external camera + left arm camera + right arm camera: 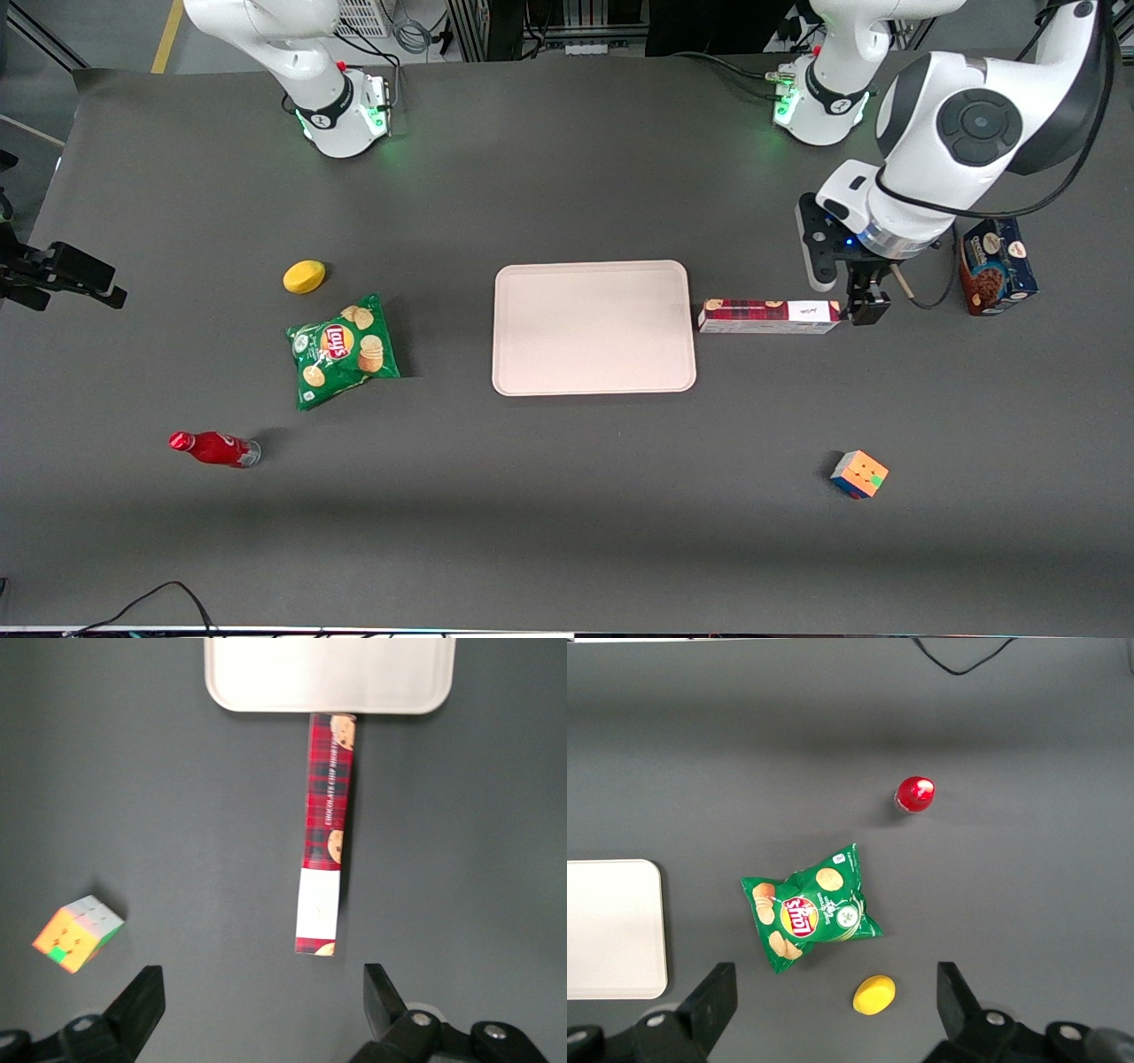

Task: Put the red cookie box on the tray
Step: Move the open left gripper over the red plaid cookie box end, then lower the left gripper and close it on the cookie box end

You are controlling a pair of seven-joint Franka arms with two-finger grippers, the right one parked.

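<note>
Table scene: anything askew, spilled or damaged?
Nothing spilled or damaged. The red cookie box lies flat on the table, one end against the tray rim, not on it. The red bottle lies on its side. The open tool hovers at the box's white end.

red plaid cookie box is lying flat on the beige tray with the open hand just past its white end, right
Not quite. The long red plaid cookie box lies on the dark table, not on the pale beige tray; only its end meets the tray's rim, as the left wrist view shows. The rest holds: the left arm's hand is open just past the box's white end.
</note>
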